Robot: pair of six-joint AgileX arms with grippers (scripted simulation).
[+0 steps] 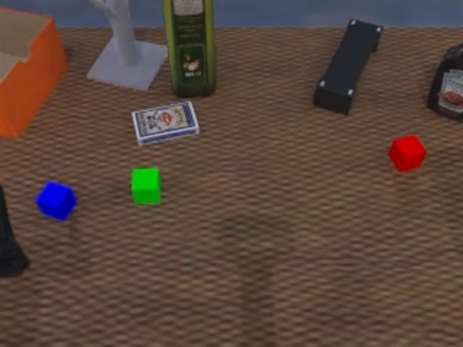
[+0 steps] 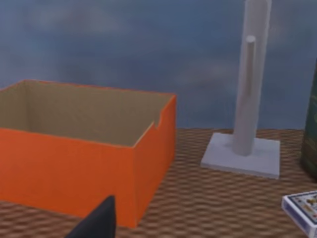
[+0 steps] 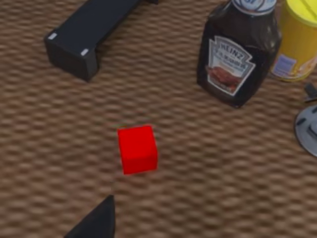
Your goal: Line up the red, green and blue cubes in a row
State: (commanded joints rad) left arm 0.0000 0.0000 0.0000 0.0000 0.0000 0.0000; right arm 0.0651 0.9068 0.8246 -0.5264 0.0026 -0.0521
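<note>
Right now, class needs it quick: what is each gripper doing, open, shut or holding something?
Left gripper: cannot be told; nothing seen in it.
Right gripper: cannot be told; the red cube lies free.

The dark sauce bottle (image 3: 237,52) carries a white keystone-shaped label reading "HEINZ"; the smaller print beneath it is too fine to read. The tall green bottle (image 1: 189,45) and the playing-card box (image 1: 165,122) bear printed designs, but no lettering there is legible.
</note>
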